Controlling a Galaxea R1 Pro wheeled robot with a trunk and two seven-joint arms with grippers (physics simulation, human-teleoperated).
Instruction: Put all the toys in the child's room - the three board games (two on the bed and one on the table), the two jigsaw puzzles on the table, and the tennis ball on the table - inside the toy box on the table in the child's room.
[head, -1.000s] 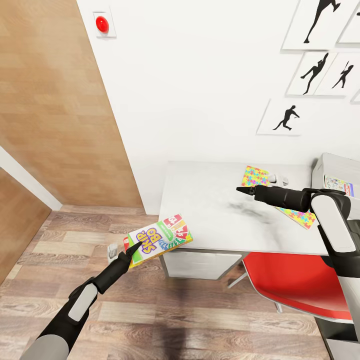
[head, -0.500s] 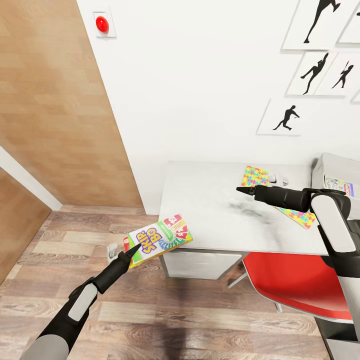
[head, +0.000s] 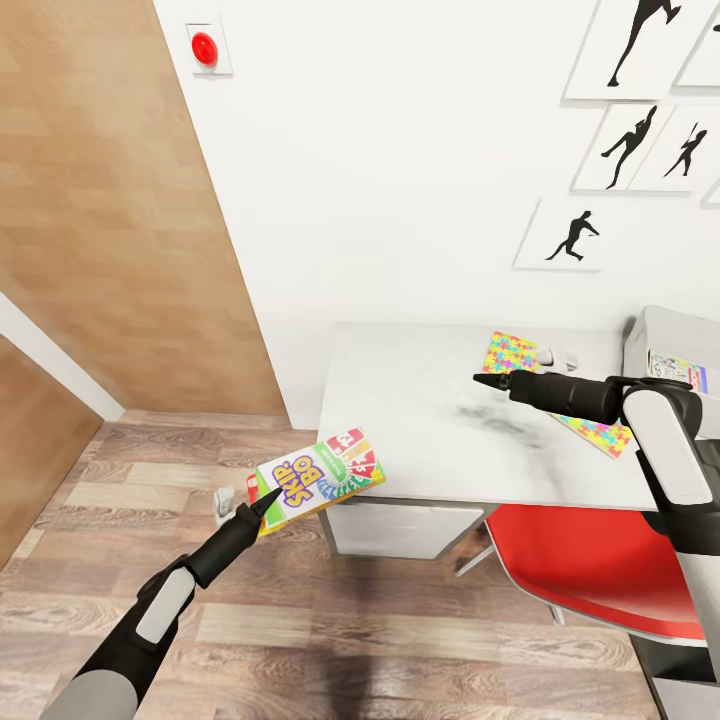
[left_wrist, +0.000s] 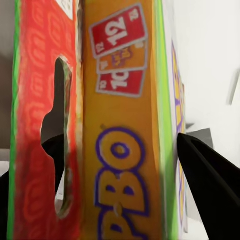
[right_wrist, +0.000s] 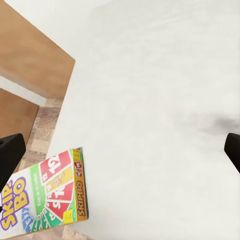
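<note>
The yellow, green and red Skip-Bo box (head: 320, 477) hangs in the air off the table's (head: 420, 430) left front corner, above the wood floor. My left gripper (head: 266, 497) is shut on its near end. In the left wrist view the box (left_wrist: 122, 150) is clamped between the two dark fingers (left_wrist: 207, 180). My right gripper (head: 487, 381) hovers open over the middle of the table top (right_wrist: 150, 90), with the Skip-Bo box (right_wrist: 45, 200) beyond the table edge. Two bright jigsaw puzzles (head: 511, 352) (head: 598, 433) lie flat behind and beside the right arm. The grey toy box (head: 672, 335) stands at the far right, with a colourful box (head: 679, 372) inside.
A red chair (head: 590, 565) is tucked under the table's right part. A white drawer unit (head: 400, 527) sits under the table. The white wall with black silhouette posters (head: 575, 238) runs behind the table. A wood-panelled wall (head: 110, 230) stands to the left.
</note>
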